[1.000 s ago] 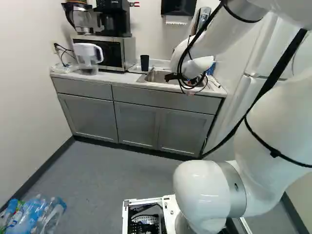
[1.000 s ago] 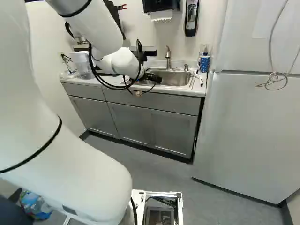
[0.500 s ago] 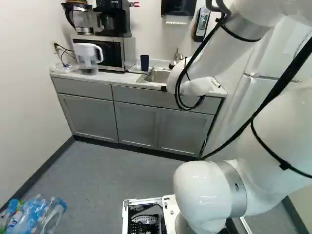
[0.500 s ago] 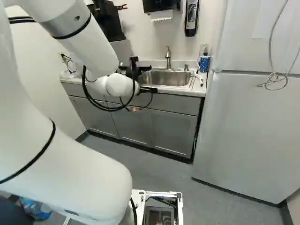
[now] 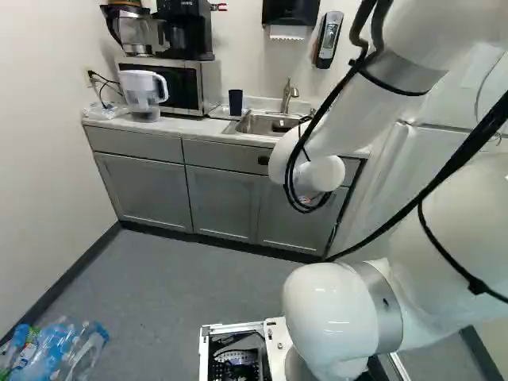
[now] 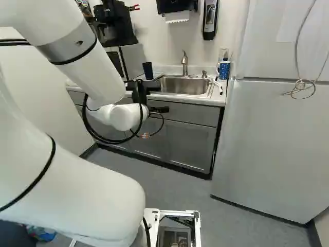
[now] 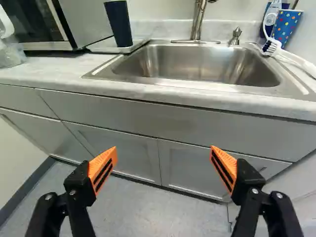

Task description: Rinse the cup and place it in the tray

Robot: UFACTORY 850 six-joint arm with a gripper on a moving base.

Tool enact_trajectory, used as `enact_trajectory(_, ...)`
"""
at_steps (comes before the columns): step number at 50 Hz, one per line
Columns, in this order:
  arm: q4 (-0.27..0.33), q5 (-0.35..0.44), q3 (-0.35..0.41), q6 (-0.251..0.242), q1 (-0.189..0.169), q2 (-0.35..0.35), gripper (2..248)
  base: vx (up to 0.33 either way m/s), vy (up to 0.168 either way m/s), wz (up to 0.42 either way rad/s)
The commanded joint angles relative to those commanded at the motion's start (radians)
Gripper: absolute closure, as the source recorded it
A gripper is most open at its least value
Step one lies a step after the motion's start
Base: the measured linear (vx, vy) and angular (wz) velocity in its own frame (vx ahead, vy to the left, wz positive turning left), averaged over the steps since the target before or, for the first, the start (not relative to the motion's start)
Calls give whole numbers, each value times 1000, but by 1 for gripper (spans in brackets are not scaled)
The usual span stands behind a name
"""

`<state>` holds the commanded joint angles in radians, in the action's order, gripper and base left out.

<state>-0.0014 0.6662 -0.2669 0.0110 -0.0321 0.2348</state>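
Fingers (image 7: 102, 170) spread wide, empty, off the counter's (image 7: 49, 71) front edge! Cup (image 7: 118, 23) stands at the tray's (image 7: 100, 47) edge beside the sink (image 7: 197, 64).

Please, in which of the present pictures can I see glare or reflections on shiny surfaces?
Wrist view: bright reflections inside the steel sink. Left base view: glossy highlights on the arm's white lower joint. Right base view: softer shine in the same sink; the fridge shows no hard glare.

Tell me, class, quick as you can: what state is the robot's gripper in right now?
Gripper: open, its two fingers spread wide apart, holding nothing.
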Motion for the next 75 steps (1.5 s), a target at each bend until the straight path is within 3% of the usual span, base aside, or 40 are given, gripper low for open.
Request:
enact_trajectory(36,1,172,150,-9,27,37,3,0,0,0)
enact_trajectory(75,1,207,180,-11,32,44,3,0,0,0)
